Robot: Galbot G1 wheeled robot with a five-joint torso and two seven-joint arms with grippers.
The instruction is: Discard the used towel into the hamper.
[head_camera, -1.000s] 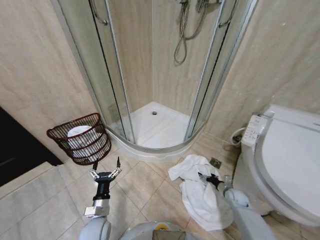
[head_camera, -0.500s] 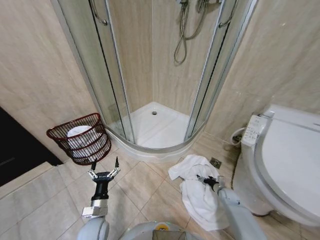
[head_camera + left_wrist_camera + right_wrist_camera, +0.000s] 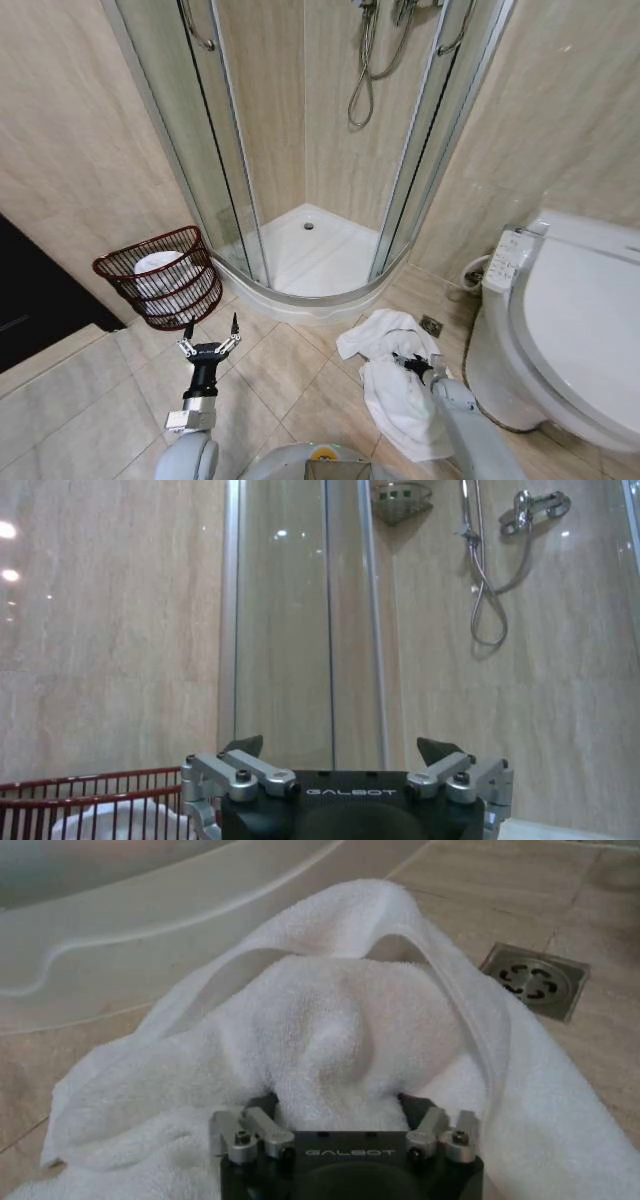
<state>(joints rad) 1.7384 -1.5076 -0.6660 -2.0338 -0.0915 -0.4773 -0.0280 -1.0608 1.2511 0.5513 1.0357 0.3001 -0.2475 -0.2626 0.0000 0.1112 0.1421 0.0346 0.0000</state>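
right tool [image 3: 408, 362]: fingers spread, sunk in towel [image 3: 395, 385] | left tool [image 3: 209, 340]: released, near hamper [image 3: 165, 277]

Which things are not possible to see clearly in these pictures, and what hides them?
- Right gripper fingertips: right wrist view, buried in the crumpled white terry towel; a firm grip cannot be confirmed.
- Round dark reddish-brown slatted hamper: left wrist view, cut by the edge and by the open left gripper.
- White contents inside the hamper: head view, too small to identify.
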